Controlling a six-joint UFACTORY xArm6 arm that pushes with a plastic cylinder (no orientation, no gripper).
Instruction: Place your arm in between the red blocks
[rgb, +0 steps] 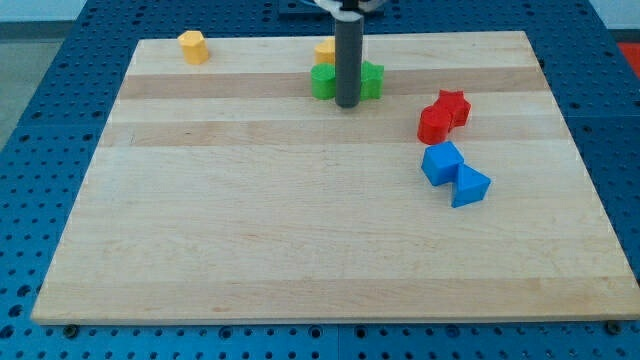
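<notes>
1. Two red blocks lie at the view's right of the tabletop (250, 230): a red star (453, 105) and a red block (434, 125), touching each other.
2. You see my tip (348, 104) well apart from them, in front of the green blocks (345, 82).
3. My tool is a plain rod, with nothing to open or close.
4. Almost all the task is left, in my judgement: the tip must travel right and separate the pair.

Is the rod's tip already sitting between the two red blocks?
No. My tip stands at the green blocks near the view's top, well to the view's left of the two touching red blocks.
</notes>
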